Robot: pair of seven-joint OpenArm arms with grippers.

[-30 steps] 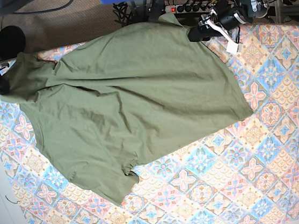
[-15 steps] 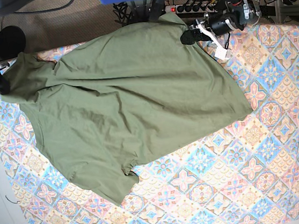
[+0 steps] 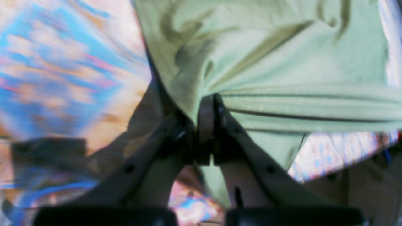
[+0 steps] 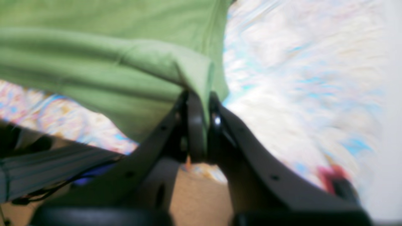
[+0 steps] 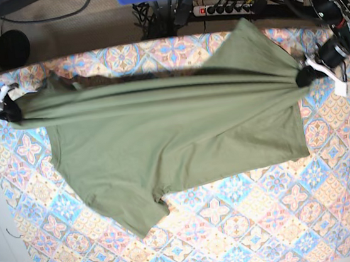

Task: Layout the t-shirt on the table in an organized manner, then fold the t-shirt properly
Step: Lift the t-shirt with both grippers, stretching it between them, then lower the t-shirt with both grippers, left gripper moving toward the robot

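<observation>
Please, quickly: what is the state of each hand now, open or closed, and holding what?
Left hand: closed, pinching the t-shirt.
Right hand: closed, pinching the t-shirt's other end.

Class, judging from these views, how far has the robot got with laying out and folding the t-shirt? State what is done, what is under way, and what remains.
Done: both grippers have pinched the t-shirt. In hand: the left gripper and right gripper hold it stretched taut across the table, its lower part lying on the cloth and one sleeve trailing below. Left: setting it down flat, smoothing it, and every fold; none shows yet.
</observation>
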